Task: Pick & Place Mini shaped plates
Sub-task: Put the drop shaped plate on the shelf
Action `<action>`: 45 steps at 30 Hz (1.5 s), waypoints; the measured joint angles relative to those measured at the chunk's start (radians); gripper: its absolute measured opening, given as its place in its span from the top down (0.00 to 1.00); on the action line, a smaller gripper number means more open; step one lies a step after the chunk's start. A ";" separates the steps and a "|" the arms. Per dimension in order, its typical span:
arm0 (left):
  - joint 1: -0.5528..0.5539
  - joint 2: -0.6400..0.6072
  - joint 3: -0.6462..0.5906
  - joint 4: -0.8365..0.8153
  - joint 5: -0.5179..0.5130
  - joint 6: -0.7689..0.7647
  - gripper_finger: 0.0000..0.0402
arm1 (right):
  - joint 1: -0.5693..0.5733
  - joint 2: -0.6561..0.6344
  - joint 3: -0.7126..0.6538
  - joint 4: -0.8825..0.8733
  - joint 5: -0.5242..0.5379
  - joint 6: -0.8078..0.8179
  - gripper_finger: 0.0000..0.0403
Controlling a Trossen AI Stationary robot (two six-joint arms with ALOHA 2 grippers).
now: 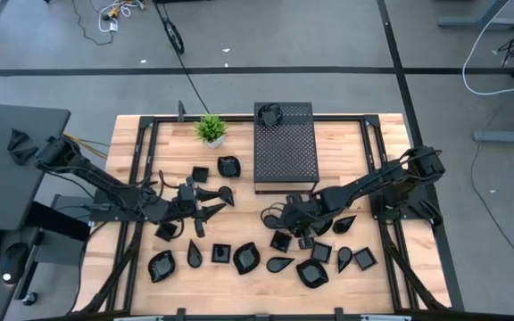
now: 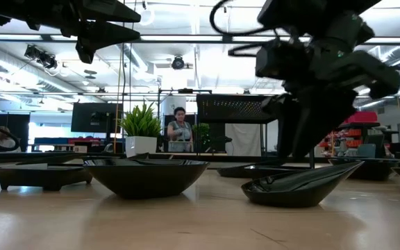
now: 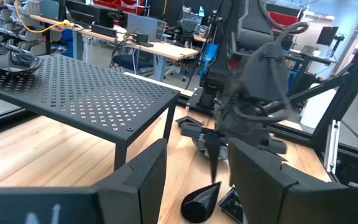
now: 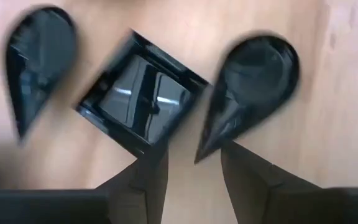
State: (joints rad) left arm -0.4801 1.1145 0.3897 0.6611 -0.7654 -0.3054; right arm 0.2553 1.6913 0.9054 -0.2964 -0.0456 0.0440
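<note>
One perforated black box (image 1: 285,145) at table's far centre, one potted plant (image 1: 211,129) beside it. Mini shaped plates (image 1: 246,258) — about eighteen counted, one on box, rest scattered mostly on near half. Left gripper (image 1: 214,202) parted, empty, raised. Right gripper (image 1: 284,234) parted, empty — square plate (image 4: 138,102) and teardrop plate (image 4: 247,87) lie just beyond fingertips.

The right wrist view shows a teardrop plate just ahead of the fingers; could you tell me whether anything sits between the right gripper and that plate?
Nothing visible does. The right gripper is open, looking down on the wood, and the teardrop plate lies just beyond its fingertips, its pointed tip toward the gap. A square plate lies close beside it, off the direct line, and could crowd one finger.
</note>
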 joint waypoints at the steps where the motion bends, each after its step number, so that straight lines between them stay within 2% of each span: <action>1: 0.000 0.000 0.000 0.000 0.000 0.000 0.56 | 0.009 0.000 0.000 0.016 0.000 0.000 0.63; 7: 0.000 0.000 0.000 0.001 0.000 0.000 0.56 | 0.061 0.008 0.000 0.084 0.012 -0.082 0.63; 18: 0.000 0.000 0.000 0.002 0.000 0.000 0.56 | 0.159 -0.010 0.017 0.003 0.279 -0.482 0.59; 24: 0.000 0.000 0.000 -0.006 0.000 -0.005 0.56 | 0.159 -0.010 -0.034 0.063 0.315 -0.569 0.51; 28: 0.000 0.000 0.000 -0.006 0.000 -0.006 0.56 | 0.166 -0.010 -0.090 0.144 0.358 -0.627 0.50; 32: 0.000 0.000 0.000 -0.006 0.000 -0.006 0.56 | 0.174 -0.010 -0.141 0.239 0.410 -0.671 0.52; 45: 0.000 0.000 0.000 -0.005 0.000 -0.007 0.56 | 0.174 -0.010 -0.198 0.364 0.431 -0.691 0.69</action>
State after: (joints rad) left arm -0.4801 1.1145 0.3897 0.6565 -0.7656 -0.3122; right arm 0.4290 1.6814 0.7072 0.0680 0.3855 -0.6473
